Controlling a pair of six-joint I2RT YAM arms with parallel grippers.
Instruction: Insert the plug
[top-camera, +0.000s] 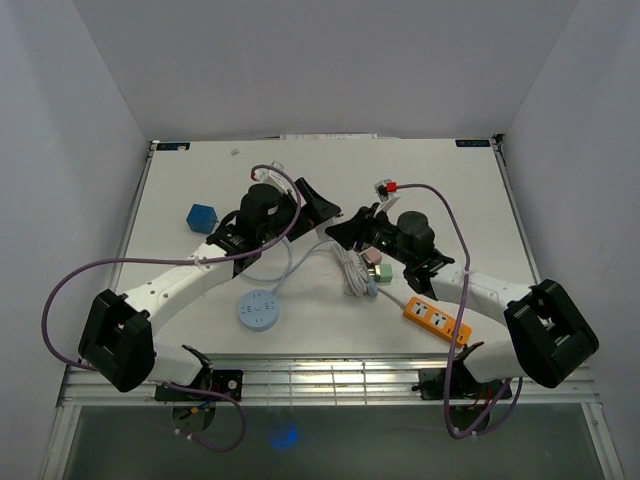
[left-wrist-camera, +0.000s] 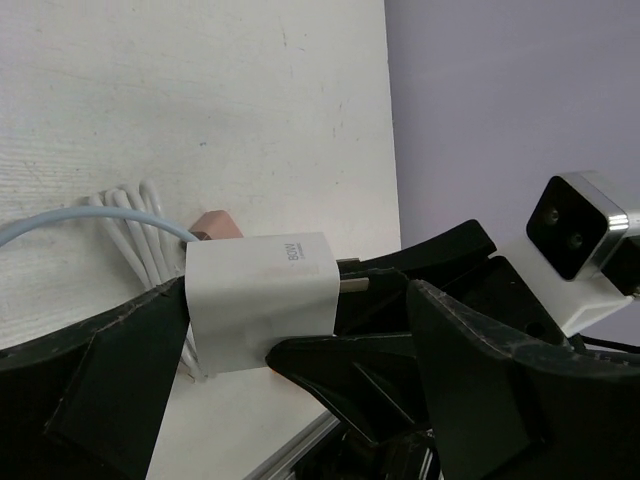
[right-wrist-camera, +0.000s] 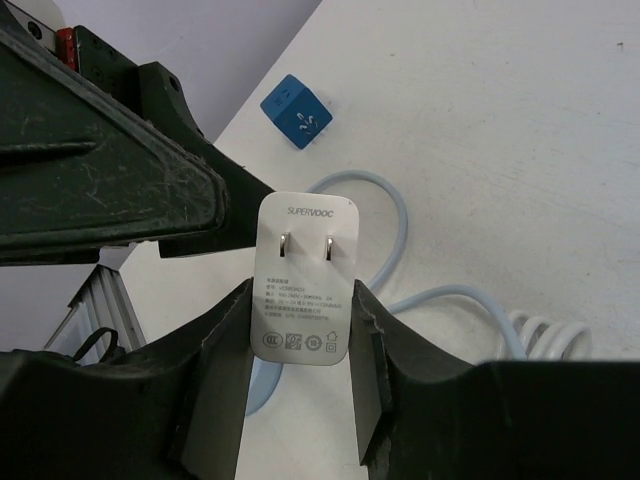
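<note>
The plug is a white charger block with two metal prongs that point toward the right wrist camera. My right gripper is shut on its two sides and holds it above the table. In the left wrist view the same plug shows side-on, prongs to the right, between the widely spread fingers of my open left gripper. The two grippers meet over the middle of the table, left gripper and right gripper; the plug is hidden between them there. The orange power strip lies at the near right.
A blue cube adapter sits at the left. A round pale-blue socket disc lies near the front. A coiled white cable and small pink and green adapters lie under the grippers. A light-blue cable loops on the table.
</note>
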